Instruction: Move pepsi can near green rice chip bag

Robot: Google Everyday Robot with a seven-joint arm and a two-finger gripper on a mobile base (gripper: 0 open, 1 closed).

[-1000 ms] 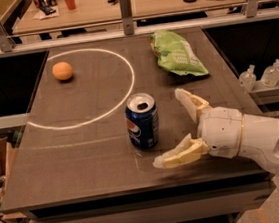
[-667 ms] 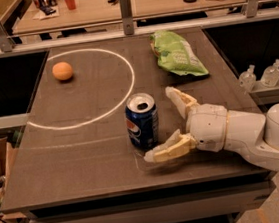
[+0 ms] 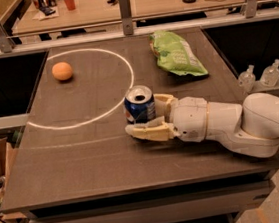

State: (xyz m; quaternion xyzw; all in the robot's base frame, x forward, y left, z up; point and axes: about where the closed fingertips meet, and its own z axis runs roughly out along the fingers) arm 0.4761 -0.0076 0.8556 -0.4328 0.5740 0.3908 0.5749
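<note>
The pepsi can [image 3: 138,104] is blue with a silver top and stands upright on the dark table [image 3: 84,160], just outside the white chalk circle [image 3: 128,82]. My gripper [image 3: 143,116] reaches in from the right and its two cream fingers [image 3: 149,131] close on the can, one in front of it and one behind it. The green rice chip bag [image 3: 176,54] lies at the back right of the table, beyond the can and apart from it.
An orange [image 3: 62,71] sits at the back left inside the circle. Two small clear bottles [image 3: 258,75] stand on a ledge to the right. A rail with metal posts [image 3: 126,12] runs along the table's far edge, with a cluttered desk behind it.
My gripper has moved left from beside the can until the can is between its fingers, and the fingers have narrowed onto it. The can has shifted slightly back; the bag and orange stay put.
</note>
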